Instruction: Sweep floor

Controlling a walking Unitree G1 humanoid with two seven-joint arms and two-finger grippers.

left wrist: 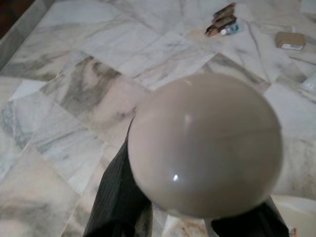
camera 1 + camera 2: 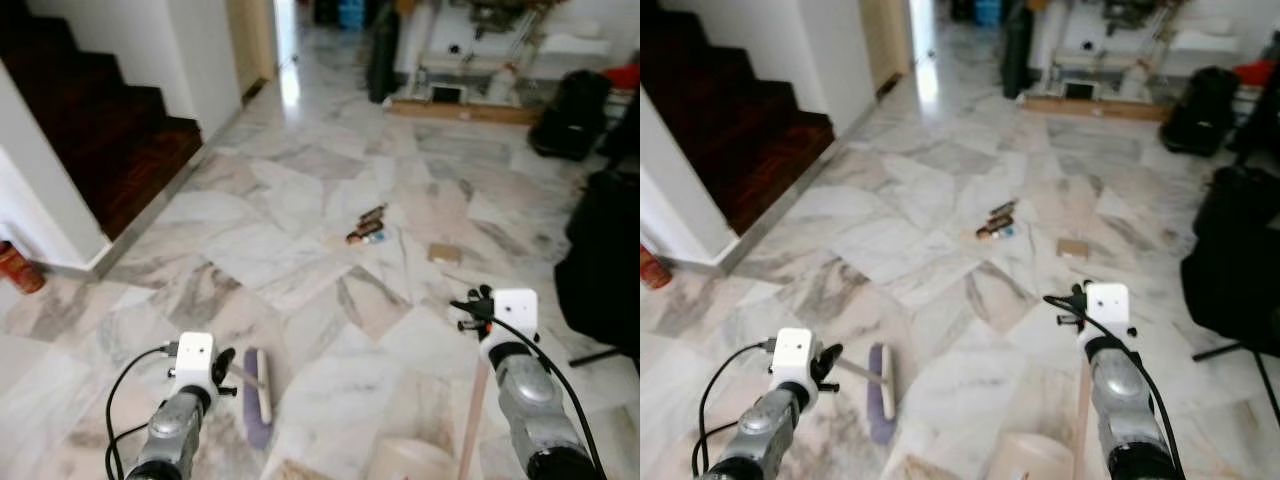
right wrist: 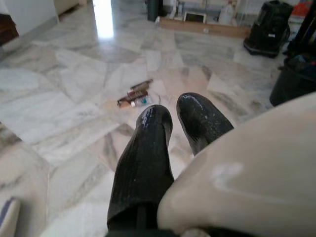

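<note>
Your floor [image 2: 300, 200]: polished marble, glossy, w/ window glare. Stairs [image 2: 110, 150]: dark wood, dull sheen. Broom handle [image 1: 205, 143]: smooth cream plastic, shiny end. Right gripper fingers [image 3: 143, 163]: black, ribbed, shiny at the tips. Arms [image 2: 530, 410]: silver metal.

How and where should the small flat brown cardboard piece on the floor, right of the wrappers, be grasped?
Probably pinch the cardboard piece across its narrower span, coming straight down from above. It lies flat on the marble floor, apart from the wrappers, so only its edges offer a hold. The left end effector already holds the brush.
</note>
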